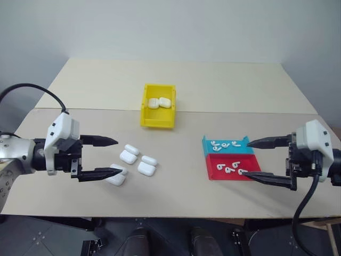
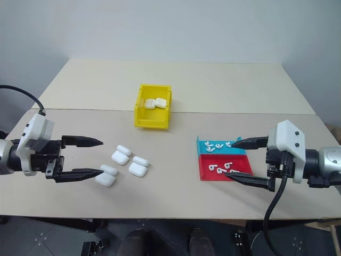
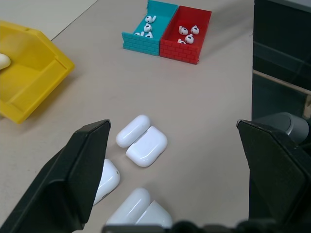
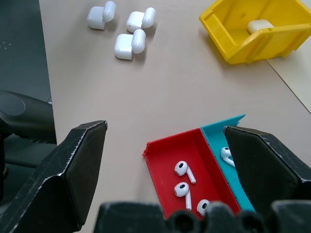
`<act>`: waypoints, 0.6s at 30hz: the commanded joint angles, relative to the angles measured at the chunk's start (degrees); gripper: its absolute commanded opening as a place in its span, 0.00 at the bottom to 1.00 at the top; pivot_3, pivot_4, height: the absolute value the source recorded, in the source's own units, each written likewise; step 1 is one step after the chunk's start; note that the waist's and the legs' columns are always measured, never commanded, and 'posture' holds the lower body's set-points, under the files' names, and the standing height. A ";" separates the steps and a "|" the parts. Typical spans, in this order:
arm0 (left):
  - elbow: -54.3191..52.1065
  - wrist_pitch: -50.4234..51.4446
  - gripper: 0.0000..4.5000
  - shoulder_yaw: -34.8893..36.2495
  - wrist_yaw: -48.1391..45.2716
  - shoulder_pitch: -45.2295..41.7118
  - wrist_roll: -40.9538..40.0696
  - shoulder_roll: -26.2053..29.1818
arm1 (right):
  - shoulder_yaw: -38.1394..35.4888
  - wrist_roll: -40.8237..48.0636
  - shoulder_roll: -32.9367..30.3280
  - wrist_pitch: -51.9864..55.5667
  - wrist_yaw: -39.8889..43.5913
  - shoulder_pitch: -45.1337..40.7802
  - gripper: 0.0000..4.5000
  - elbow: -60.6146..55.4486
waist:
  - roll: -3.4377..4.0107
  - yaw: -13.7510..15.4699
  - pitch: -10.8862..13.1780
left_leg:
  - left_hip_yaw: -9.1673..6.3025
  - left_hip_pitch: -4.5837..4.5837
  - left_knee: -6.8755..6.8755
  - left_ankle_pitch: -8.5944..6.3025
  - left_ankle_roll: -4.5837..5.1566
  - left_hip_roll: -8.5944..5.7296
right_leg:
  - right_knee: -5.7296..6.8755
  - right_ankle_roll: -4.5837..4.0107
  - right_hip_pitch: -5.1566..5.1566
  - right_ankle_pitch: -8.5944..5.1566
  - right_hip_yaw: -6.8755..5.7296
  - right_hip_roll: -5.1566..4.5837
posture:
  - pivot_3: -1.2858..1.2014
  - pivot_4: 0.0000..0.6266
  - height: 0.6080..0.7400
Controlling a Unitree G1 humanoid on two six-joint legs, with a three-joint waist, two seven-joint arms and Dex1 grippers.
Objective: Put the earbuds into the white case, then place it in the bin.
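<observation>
Three white cases lie with lids open near the table's left front; the middle one (image 1: 129, 154) sits just off my left gripper (image 1: 119, 156). That gripper is open and level, and its lower finger (image 1: 101, 173) reaches over the nearest case (image 1: 115, 177). Earbuds (image 1: 222, 144) lie in the blue tray (image 1: 242, 150), and more earbuds (image 1: 229, 168) lie in the red tray (image 1: 213, 166). My right gripper (image 1: 245, 158) is open and empty beside both trays, its fingers bracketing their right end. The yellow bin (image 1: 158, 124) stands at mid-table, beyond both grippers.
Two closed white cases (image 1: 160, 102) rest inside the bin. A seam (image 1: 256, 112) joins two table tops under the bin. Bare table lies between the cases and the trays. A black cable (image 1: 306, 213) hangs from my right wrist past the front edge.
</observation>
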 commanded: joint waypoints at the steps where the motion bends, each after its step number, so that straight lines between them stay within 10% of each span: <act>1: -1.09 1.28 1.00 2.90 1.12 -0.92 -2.82 -0.56 | -1.61 0.77 -0.28 -0.20 0.06 -0.03 0.99 -0.93 | 0.00 0.00 0.00 | 0.00 0.00 0.00 0.00 0.00 0.00 | 0.00 0.00 0.00 0.00 0.00 0.00 | 0.52 0.24 1.00; 18: -1.51 16.27 1.00 -1.09 10.56 -13.23 -5.52 5.63 | 2.20 -0.16 -0.12 -0.60 -0.97 -4.07 0.99 0.45 | 0.00 -0.03 0.00 | -0.02 0.00 0.01 0.00 0.00 0.00 | 0.02 0.00 -0.01 0.00 0.00 0.01 | 0.52 0.24 1.00</act>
